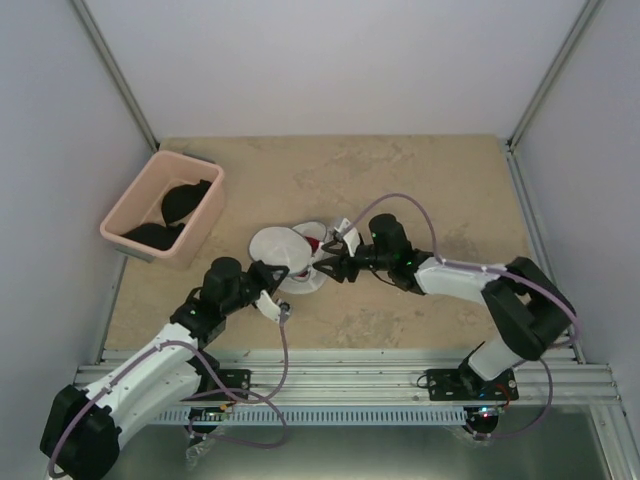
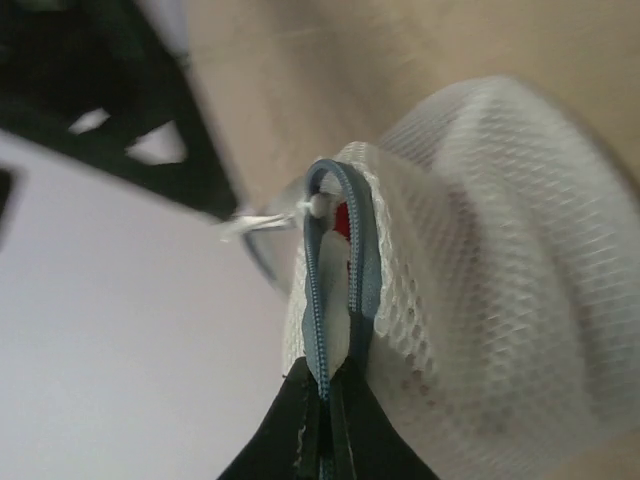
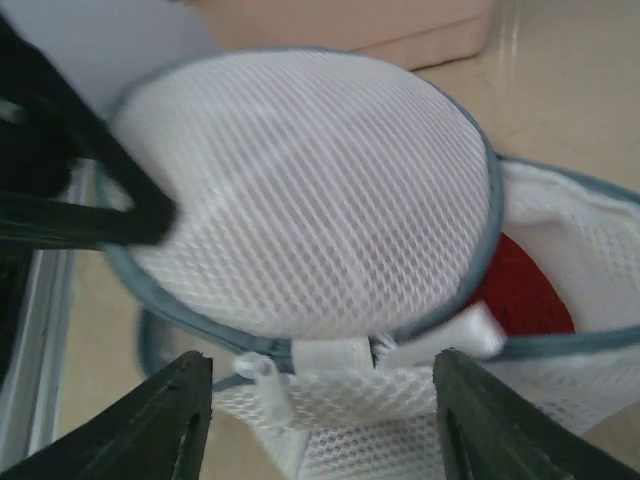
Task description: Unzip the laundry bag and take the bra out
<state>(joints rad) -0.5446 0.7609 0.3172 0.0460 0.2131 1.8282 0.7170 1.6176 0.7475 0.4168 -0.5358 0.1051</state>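
pink bin [image 1: 205,218]: I've got it at the far-left of the table, sitting at an angle
black bras [image 1: 185,200]: two dark ones lying inside the bin
table [image 1: 420,180]: beige, kinda marbled top
walls [image 1: 330,60]: plain pale panels on three sides
rail [image 1: 350,375]: metal strip along my near edge

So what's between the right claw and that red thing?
The zipper rim and white tab of the laundry bag, shown in the right wrist view.
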